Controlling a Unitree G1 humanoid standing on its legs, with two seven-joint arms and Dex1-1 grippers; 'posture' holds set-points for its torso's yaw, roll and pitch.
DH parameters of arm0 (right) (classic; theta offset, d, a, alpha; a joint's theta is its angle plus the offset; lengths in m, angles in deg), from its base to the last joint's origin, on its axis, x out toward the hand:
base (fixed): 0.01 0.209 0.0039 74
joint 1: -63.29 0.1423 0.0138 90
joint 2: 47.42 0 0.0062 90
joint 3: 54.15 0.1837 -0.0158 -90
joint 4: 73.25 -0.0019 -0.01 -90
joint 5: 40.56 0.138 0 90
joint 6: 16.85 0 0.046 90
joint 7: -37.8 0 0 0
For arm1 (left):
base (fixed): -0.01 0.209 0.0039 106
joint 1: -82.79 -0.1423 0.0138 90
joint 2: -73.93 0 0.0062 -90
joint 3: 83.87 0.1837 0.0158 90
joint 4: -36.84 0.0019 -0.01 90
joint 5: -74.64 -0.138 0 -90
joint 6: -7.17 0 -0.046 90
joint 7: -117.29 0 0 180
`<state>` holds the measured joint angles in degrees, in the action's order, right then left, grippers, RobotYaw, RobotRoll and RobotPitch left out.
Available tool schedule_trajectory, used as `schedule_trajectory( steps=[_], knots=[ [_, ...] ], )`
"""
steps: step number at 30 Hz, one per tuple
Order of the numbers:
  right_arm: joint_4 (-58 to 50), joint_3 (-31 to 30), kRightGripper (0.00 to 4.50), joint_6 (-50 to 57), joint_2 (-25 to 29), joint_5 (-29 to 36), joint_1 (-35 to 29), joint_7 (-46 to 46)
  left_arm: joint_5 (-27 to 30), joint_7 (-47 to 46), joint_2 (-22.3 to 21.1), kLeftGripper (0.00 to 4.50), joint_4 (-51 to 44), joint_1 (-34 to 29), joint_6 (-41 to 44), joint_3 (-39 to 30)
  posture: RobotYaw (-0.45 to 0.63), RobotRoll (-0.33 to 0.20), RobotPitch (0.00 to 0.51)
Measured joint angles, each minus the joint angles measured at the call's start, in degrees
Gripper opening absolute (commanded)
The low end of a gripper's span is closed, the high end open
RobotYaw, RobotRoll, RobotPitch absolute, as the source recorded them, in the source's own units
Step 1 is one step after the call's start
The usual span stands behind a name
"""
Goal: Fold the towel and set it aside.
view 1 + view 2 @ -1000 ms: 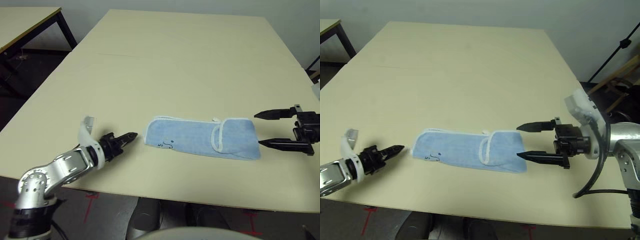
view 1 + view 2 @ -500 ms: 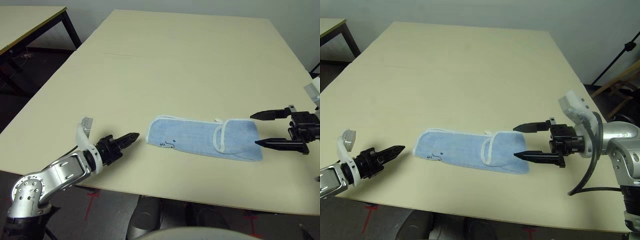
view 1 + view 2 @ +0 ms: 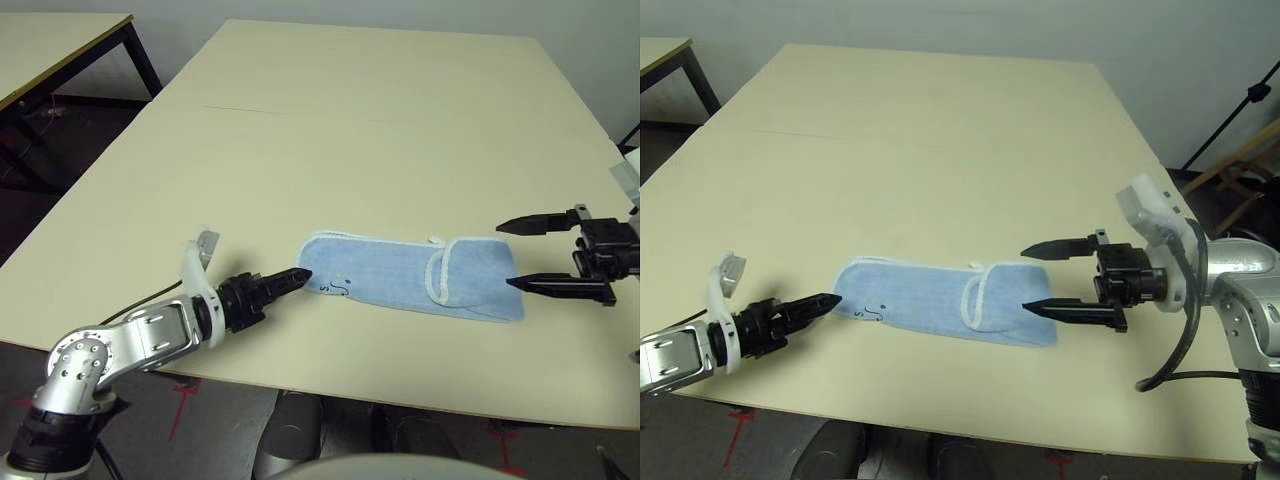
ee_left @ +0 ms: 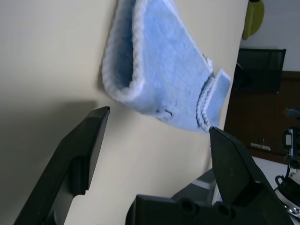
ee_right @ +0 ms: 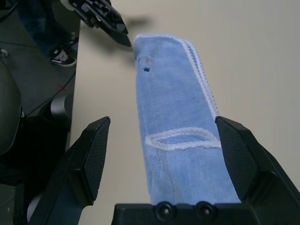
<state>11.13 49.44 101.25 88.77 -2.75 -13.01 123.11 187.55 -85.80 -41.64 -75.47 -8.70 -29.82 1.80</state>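
Note:
The towel [image 3: 400,275], light blue with white stitched edging, lies folded into a long narrow strip near the table's front edge. A small dark embroidery sits near its left end. My left gripper [image 3: 295,277] points at that left end, tips almost touching it. In the left wrist view my left gripper [image 4: 159,121] is open, and the towel's [image 4: 159,70] rolled end lies just beyond the tips. My right gripper [image 3: 510,255] is open and hovers above the towel's right end without closing on it. The right wrist view shows the towel [image 5: 173,112] running between the fingers.
The pale wooden table [image 3: 350,120] stretches far behind the towel, with its front edge close below it. A second table [image 3: 60,40] stands at the far left across a gap. A black stand [image 3: 1240,90] rises beyond the right edge.
My left gripper has moved right along the table to the towel's left end, and its fingers have gone from shut to open. The right gripper has stayed open at the right end.

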Motion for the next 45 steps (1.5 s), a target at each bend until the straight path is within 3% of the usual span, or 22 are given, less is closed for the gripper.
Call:
schedule_trajectory(
  steps=[10, 21, 42, 45],
  knots=[
    [-0.77, 3.39, 4.50, -0.14, 0.40, 0.00, -3.25, -1.38, 0.04, -2.11, -0.05, 4.46, 3.36, 4.52, 0.94, 4.09, 0.08, 0.000, 0.082],
    [-2.43, 5.18, 4.50, -0.18, 0.34, 0.10, -4.82, -2.90, 0.58, -6.52, 4.45, 4.46, 10.26, 8.61, -0.58, 5.28, 0.06, 0.000, 0.072],
    [-2.47, 5.41, 4.50, -1.36, -0.67, 0.01, -4.81, -3.81, 1.27, -14.87, 12.19, 4.46, 10.33, 6.08, -4.83, 0.05, 0.07, 0.000, 0.056],
    [-2.14, 5.35, 4.50, -1.68, -0.67, -0.04, -4.32, -3.83, 1.24, -15.13, 12.37, 3.85, 11.02, 6.59, -5.10, 0.34, 0.07, 0.000, 0.057]
  ],
)
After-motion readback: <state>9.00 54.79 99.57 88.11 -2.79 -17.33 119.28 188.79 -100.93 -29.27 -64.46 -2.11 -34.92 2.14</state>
